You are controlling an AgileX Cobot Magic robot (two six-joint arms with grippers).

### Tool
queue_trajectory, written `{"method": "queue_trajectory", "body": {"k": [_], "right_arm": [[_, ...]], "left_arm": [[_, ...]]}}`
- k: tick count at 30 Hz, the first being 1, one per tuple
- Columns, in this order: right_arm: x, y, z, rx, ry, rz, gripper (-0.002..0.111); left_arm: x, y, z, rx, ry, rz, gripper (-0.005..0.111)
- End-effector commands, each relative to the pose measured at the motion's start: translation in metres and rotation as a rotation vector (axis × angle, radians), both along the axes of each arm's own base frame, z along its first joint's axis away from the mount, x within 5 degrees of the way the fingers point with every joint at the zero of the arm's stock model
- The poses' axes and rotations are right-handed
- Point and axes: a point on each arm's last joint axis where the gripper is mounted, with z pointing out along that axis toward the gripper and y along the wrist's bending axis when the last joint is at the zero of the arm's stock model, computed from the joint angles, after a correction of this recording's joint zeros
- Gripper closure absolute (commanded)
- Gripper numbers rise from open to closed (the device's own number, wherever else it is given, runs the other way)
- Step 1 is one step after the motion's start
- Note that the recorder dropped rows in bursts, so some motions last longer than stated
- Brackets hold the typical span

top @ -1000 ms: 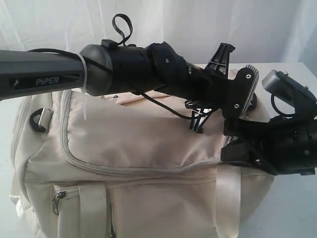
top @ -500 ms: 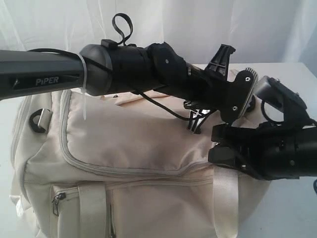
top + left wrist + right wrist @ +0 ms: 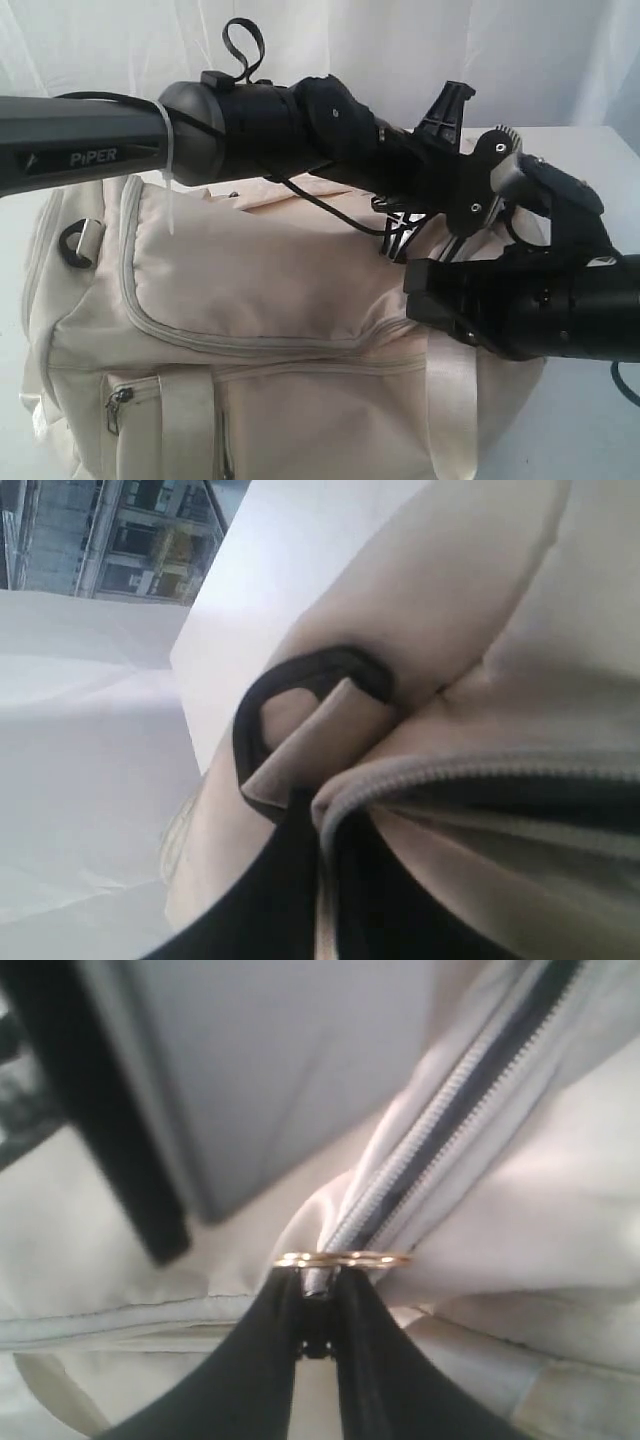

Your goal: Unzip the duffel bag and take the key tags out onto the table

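So over that last second our right gripper [image 3: 320, 1288], pinched shut on the zipper pull [image 3: 318, 1272], slid left across the duffel bag [image 3: 270, 280] while the left gripper [image 3: 322, 880] stayed clamped on fabric at the zipper's end. We figured the unzipping had properly started. The bag lay on the table [image 3: 590, 430] with bare top past its right end, and the key tags were nowhere in sight, probably inside.

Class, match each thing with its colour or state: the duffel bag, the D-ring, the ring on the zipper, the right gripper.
1 duffel bag; 2 D-ring; 3 zipper ring; 4 right gripper
a gold; b black, on a fabric tab; c shut on the zipper pull; d cream
Pairs: 1-d, 2-b, 3-a, 4-c
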Motion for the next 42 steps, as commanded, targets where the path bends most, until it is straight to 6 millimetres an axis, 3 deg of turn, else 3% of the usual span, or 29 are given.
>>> {"method": "queue_trajectory", "body": {"k": [1, 4, 7, 9, 11, 14, 19, 26, 30, 32, 36, 39, 42], "right_arm": [[-0.022, 0.006, -0.007, -0.035, 0.078, 0.205, 0.106], [-0.025, 0.006, -0.008, -0.042, 0.098, 0.236, 0.093], [-0.027, 0.005, -0.007, -0.077, 0.091, 0.288, 0.067], [-0.027, 0.005, -0.005, -0.114, 0.077, 0.338, 0.043], [-0.027, 0.004, 0.002, -0.161, 0.043, 0.399, 0.027], [-0.028, 0.003, 0.016, -0.219, 0.003, 0.491, 0.016], [-0.032, 0.002, 0.053, -0.217, -0.085, 0.566, 0.015], [-0.052, -0.017, 0.095, -0.321, -0.176, 0.694, 0.015], [-0.062, -0.025, 0.115, -0.297, -0.223, 0.652, 0.016], [-0.063, -0.032, 0.127, -0.307, -0.252, 0.563, 0.023], [-0.054, -0.044, 0.132, -0.390, -0.300, 0.384, 0.046], [-0.042, -0.053, 0.132, -0.493, -0.361, 0.273, 0.067], [-0.028, -0.058, 0.131, -0.574, -0.377, 0.153, 0.069]], "left_arm": [[0.017, 0.004, 0.020, -0.063, -0.179, 0.072, 0.088], [0.017, 0.004, 0.020, -0.072, -0.169, 0.078, 0.066], [0.017, 0.004, 0.021, -0.085, -0.158, 0.087, 0.051], [0.019, 0.004, 0.022, -0.111, -0.154, 0.117, 0.046], [0.022, 0.007, 0.026, -0.150, -0.177, 0.176, 0.045], [0.026, 0.012, 0.032, -0.215, -0.187, 0.269, 0.045], [0.021, 0.021, 0.040, -0.235, -0.183, 0.303, 0.045], [0.014, 0.037, 0.058, -0.302, -0.175, 0.377, 0.045], [0.005, 0.042, 0.063, -0.325, -0.103, 0.365, 0.045], [-0.001, 0.043, 0.063, -0.349, -0.023, 0.349, 0.045], [-0.002, 0.043, 0.063, -0.396, 0.052, 0.379, 0.045], [-0.005, 0.040, 0.063, -0.443, 0.119, 0.410, 0.035], [-0.016, 0.033, 0.066, -0.498, 0.137, 0.492, 0.032]]}}
